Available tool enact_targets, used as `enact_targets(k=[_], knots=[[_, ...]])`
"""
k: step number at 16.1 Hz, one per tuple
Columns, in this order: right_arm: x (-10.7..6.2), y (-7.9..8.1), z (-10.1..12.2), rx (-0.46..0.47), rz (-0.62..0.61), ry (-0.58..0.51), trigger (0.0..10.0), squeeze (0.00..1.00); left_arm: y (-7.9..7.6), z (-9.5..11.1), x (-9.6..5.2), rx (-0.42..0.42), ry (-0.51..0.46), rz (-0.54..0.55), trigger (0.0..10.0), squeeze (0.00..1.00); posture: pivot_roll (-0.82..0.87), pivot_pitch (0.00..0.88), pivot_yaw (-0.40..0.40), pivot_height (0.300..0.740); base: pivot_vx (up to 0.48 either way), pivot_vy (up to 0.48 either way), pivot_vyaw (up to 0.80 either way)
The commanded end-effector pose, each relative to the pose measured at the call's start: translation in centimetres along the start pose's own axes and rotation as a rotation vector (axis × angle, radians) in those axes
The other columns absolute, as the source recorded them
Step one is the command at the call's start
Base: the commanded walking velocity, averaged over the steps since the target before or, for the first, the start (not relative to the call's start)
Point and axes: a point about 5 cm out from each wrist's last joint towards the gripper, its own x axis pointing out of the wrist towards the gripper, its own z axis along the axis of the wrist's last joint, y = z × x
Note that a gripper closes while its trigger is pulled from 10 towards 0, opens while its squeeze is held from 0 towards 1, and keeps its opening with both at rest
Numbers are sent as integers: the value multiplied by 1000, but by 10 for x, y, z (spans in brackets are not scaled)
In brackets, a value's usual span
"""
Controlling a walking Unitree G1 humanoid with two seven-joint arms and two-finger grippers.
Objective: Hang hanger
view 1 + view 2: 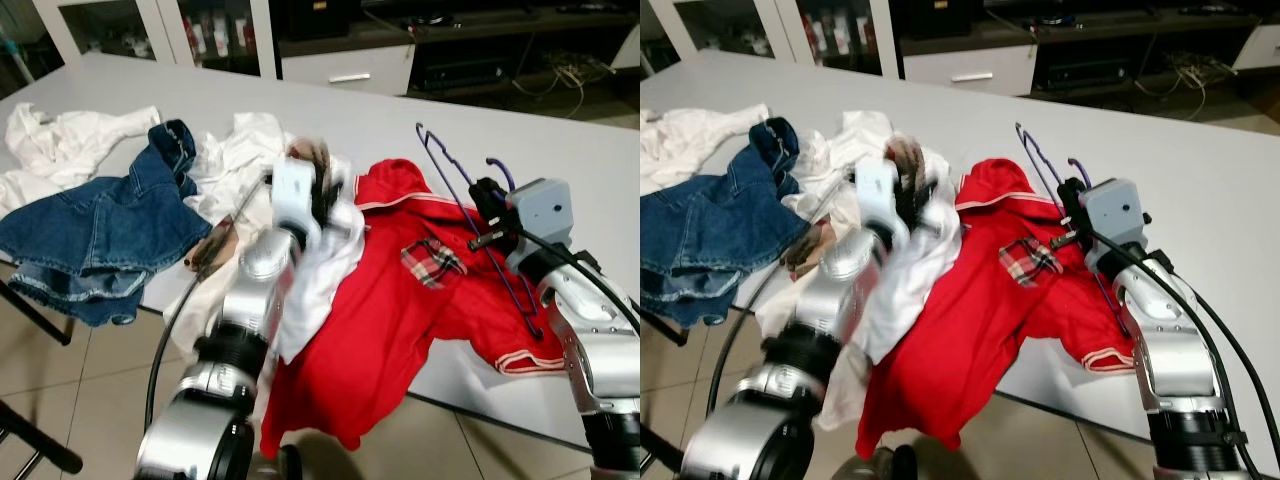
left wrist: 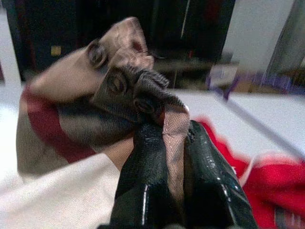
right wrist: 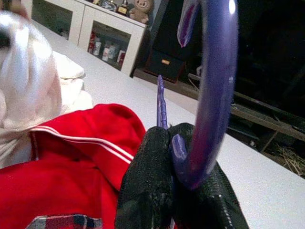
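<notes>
Left gripper (image 1: pixel 318 165) raised over table — jaws clamped, right gripper (image 1: pixel 484 203) forward, jaws pinched.

head stereo pair down on table (image 1: pixel 600 150), wrist close-ups

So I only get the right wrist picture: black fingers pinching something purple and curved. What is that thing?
Observer: A purple hanger. The right claw grips it near the hook, and its long wire body lies across the red shirt.
Operator: And what is the other arm doing?
Observer: The left claw is shut on the tan checked collar of a white garment, held up above the table.
Operator: Anything else lying around?
Observer: A denim garment lies further to the robot's left.
</notes>
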Motion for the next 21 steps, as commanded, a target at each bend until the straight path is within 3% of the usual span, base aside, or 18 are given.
enact_targets(k=[1, 4, 6, 8, 11, 13, 14, 15, 17, 20, 21], knots=[[0, -5, 8, -6, -28, -28, 10000, 0, 3, 9, 5, 4, -40, -5, 0, 0, -82, 17, 79, 740, 0, 0, 0], [4, -5, 9, -5, -36, -36, 10000, 0, 40, 43, 21, 58, -103, 92, 0, 0, -70, 11, 80, 740, 0, 0, 0], [5, -4, 10, -4, -44, -40, 10000, 0, 65, 59, 22, 61, -131, 197, 0, 0, -72, 11, 83, 740, 0, 0, 0], [4, -5, 9, 0, -61, -43, 10000, 0, 92, 58, 12, 50, -106, 338, 0, 0, -79, 11, 90, 740, 0, 0, 0], [2, -5, 8, 3, -70, -39, 10000, 0, 100, 33, 1, 26, -5, 393, 0, 0, -81, 12, 90, 740, 0, 0, 0], [2, -6, 8, 1, -71, -38, 10000, 0, 94, 3, -7, 15, 115, 363, 5843, 0, -80, 11, 86, 740, 0, 0, 0], [3, -7, 9, -2, -70, -39, 10000, 0, 93, -10, -14, 7, 145, 368, 4353, 0, -78, 10, 81, 740, 0, 0, 0], [4, -7, 10, -3, -68, -41, 10000, 0, 96, -12, -20, 26, 123, 377, 0, 0, -76, 8, 79, 740, 0, 0, 0], [4, -8, 10, -4, -67, -40, 10000, 0, 107, -13, -31, 28, 84, 416, 0, 0, -70, 8, 75, 740, 0, 0, 0], [6, -6, 9, -4, -60, -40, 10000, 0, 118, -15, -48, 96, 69, 425, 0, 0, -55, 4, 70, 740, 0, 0, 0], [8, -5, 9, -1, -53, -42, 10000, 0, 113, -8, -52, 147, -25, 361, 0, 0, -48, 5, 70, 740, 0, 0, 0]])
